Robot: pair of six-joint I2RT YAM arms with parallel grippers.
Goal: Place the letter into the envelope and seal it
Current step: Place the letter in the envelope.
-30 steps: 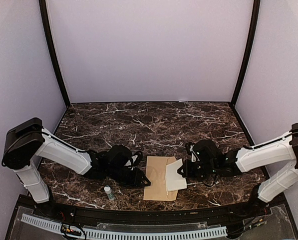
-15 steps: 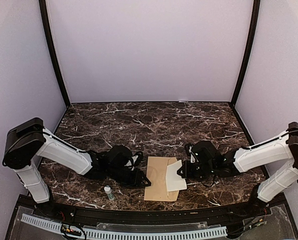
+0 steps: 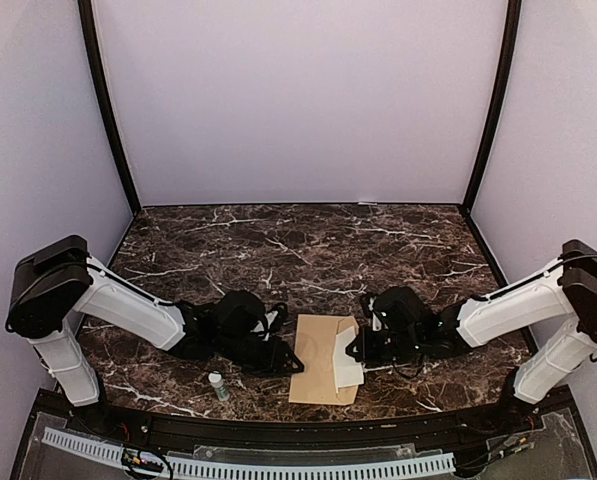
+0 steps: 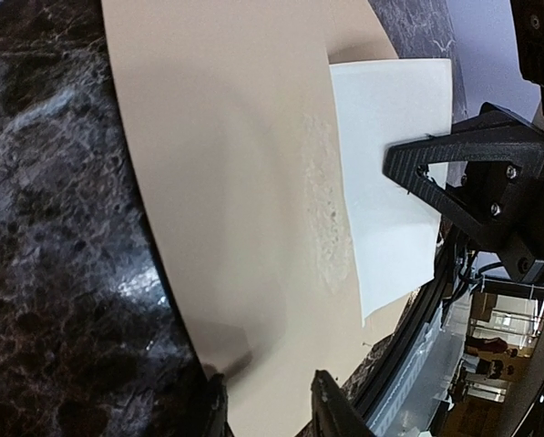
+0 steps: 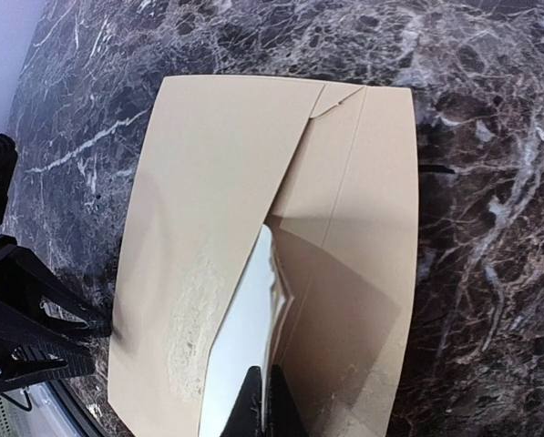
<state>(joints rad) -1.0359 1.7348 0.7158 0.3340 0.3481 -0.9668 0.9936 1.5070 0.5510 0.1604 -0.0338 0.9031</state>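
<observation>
The tan envelope (image 3: 318,358) lies on the marble near the front edge, its mouth facing right. My right gripper (image 3: 355,350) is shut on the white letter (image 3: 348,357). In the right wrist view the letter (image 5: 240,337) stands on edge between my shut fingertips (image 5: 265,378), its front end inside the pocket of the envelope (image 5: 217,173). My left gripper (image 3: 296,366) sits low at the envelope's left side. In the left wrist view my left gripper (image 4: 270,396) has its fingers (image 4: 331,410) apart over the edge of the envelope (image 4: 226,182), holding nothing; the letter (image 4: 385,182) shows beyond.
A small bottle with a white cap (image 3: 217,385) stands left of the envelope, close to the left arm. The table's front edge and a white cable rail (image 3: 248,465) run just in front of the envelope's near end. Purple walls close in the back and both sides.
My right gripper has moved left with the letter, sliding it further into the envelope, so less white paper shows. My left jaws have narrowed slightly; the left arm has stayed put.
</observation>
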